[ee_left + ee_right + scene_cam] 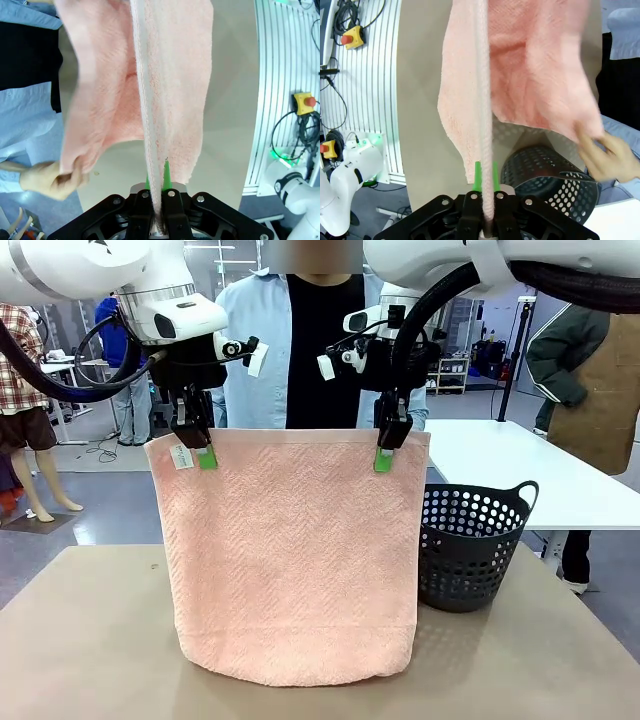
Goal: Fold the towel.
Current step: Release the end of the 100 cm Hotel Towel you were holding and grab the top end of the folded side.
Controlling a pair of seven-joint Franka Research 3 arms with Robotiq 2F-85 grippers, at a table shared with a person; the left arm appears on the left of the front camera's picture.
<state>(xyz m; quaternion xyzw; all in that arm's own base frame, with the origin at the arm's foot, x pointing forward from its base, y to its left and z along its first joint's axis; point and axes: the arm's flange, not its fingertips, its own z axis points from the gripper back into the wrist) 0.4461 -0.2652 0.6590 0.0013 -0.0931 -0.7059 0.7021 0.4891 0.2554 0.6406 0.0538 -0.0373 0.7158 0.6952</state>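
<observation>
Pink towel (295, 560) hangs from left gripper (200, 452) and right gripper (385, 455) — both clamped on its top corners — bottom resting toward the table's (80, 640) near edge, person's hand (50, 180) holding a far corner.

left arm (60, 270), right arm (430, 260) raised, wrists pointing straight down. left hand (207, 455) left of centre, pinching towel (290, 570) top left corner tight. right hand (384, 458) right of centre, same height, pinching top right corner tight. Hands well apart, level.
</observation>
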